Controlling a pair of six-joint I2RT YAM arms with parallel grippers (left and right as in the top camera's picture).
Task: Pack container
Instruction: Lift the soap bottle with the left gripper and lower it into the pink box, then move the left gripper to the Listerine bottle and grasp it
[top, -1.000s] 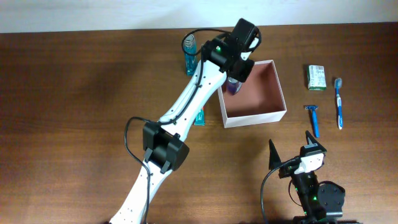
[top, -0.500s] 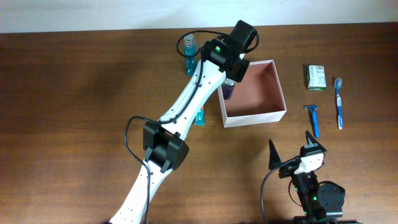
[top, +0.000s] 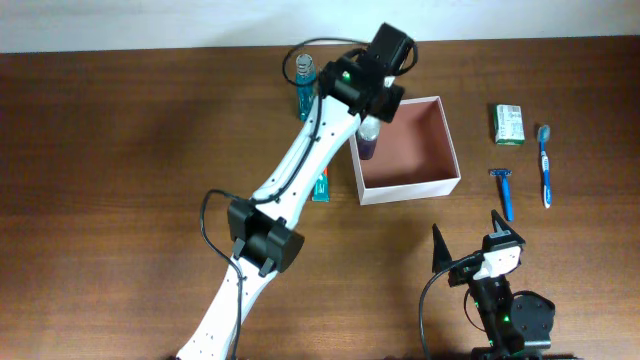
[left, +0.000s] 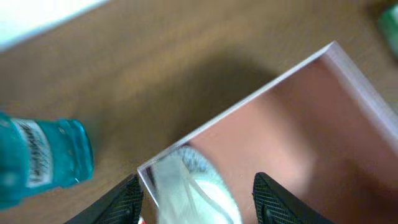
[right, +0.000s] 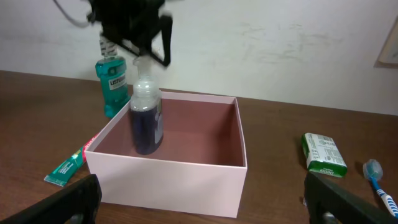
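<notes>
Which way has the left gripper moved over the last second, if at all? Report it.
Yes: the left gripper drew back up-left in the overhead view, off the container corner.

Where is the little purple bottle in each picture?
Overhead: the purple bottle is in the top-left corner of the container, partly under the arm.
Left wrist: blurry, at the bottom middle, just inside the container's corner.
Right wrist: upper left, standing inside the container.
Shared landmark: the container shows in all three.
</notes>
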